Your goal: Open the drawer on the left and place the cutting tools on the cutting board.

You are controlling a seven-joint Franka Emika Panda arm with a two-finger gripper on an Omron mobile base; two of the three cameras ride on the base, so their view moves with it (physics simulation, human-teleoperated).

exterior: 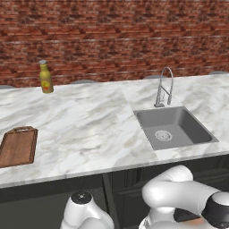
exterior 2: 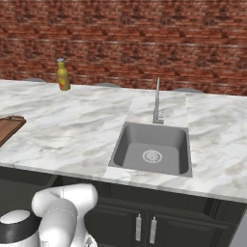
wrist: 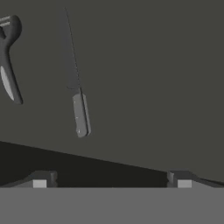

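While the arm folds low in front of the cabinets, the gripper point(wrist: 112, 180) looks down into the drawer point(wrist: 153, 78).
Its fingertips point(wrist: 43, 179) stand spread wide and hold nothing, poised above the dark drawer floor; a knife point(wrist: 75, 83) lies lengthwise there, handle toward the gripper, with a grey wide-headed tool point(wrist: 8, 61) well apart beside it. Up on the marble tabletop point(exterior: 89, 125), the cutting board point(exterior: 18, 146) sits at the left edge, a sink point(exterior: 174, 127) to the right and a yellow bottle point(exterior: 45, 77) near the brick wall.
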